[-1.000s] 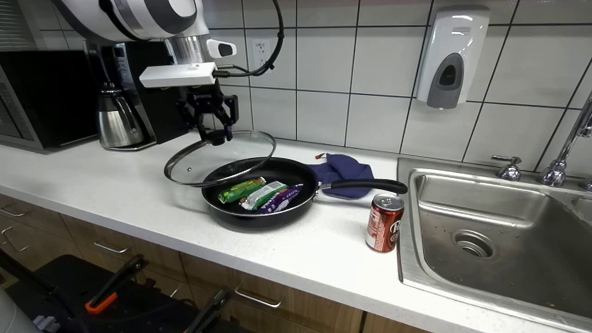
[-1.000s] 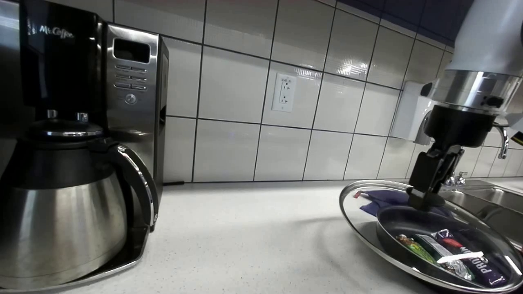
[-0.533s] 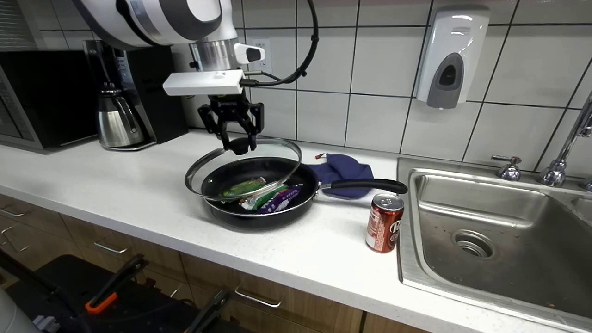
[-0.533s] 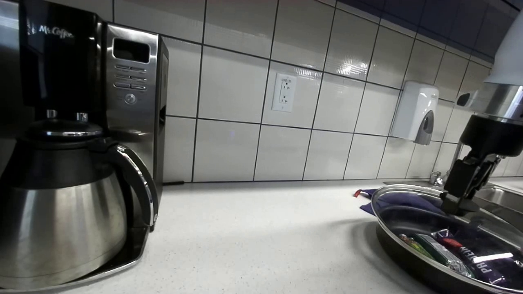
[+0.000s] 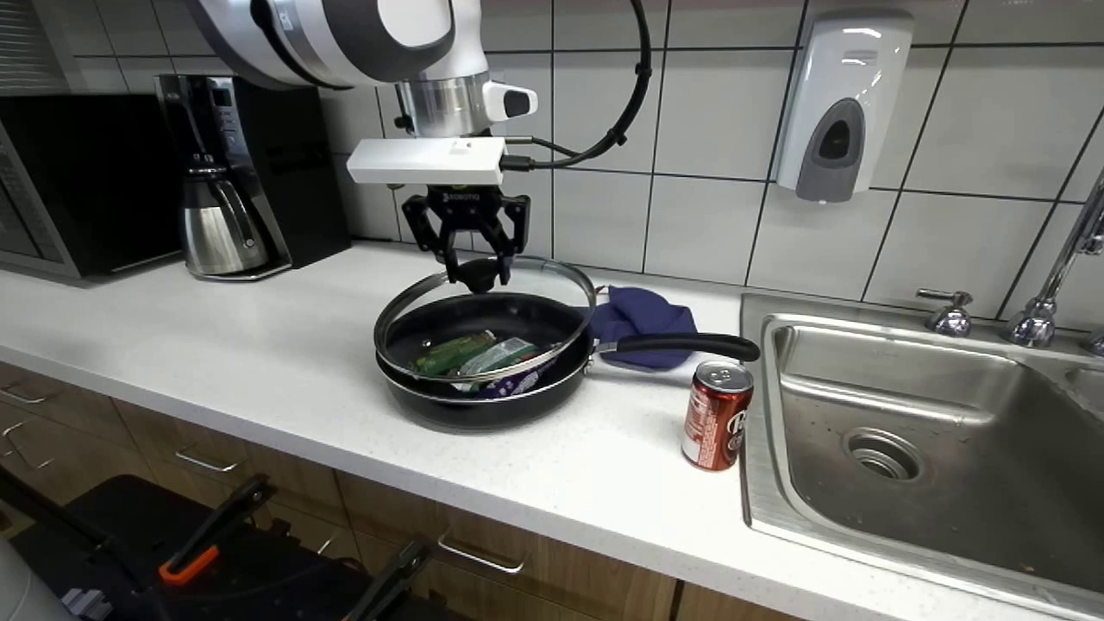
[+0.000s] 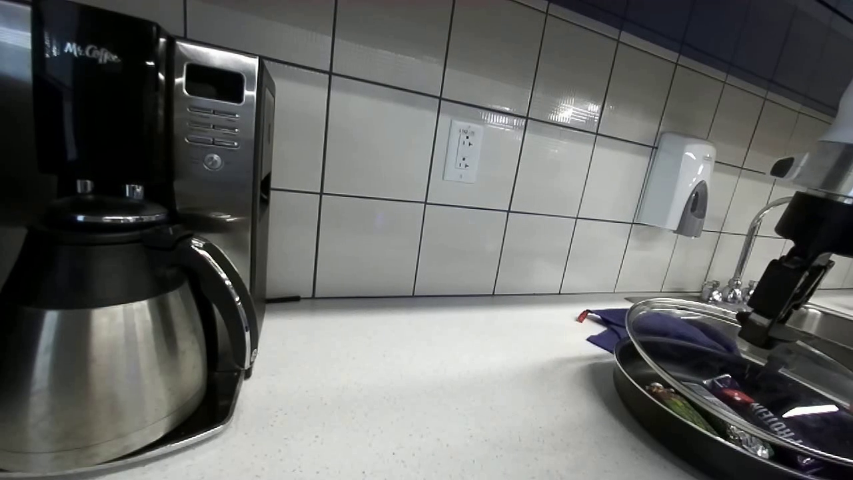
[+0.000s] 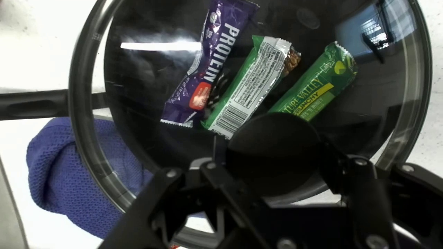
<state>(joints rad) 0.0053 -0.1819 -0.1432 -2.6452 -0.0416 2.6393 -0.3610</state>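
Over the frying pan (image 5: 474, 416), the glass lid (image 5: 485, 323) has shifted toward the pan's handle (image 5: 690, 345) within the last second; judged roughly lined up now. Lid tilted, see-through, metal-edged; contact with pan unclear. Gripper (image 5: 477, 271) partly open above three wrapped snack bars (image 7: 252, 84) in the pan, holding lid's black knob (image 7: 273, 145).

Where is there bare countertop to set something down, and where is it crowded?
Bare countertop runs between the coffee maker and the frying pan; a smaller patch lies between pan and red soda can. Crowded: above the pan, where the fingers hold the tilted glass lid, and behind the pan handle, where a blue cloth lies.
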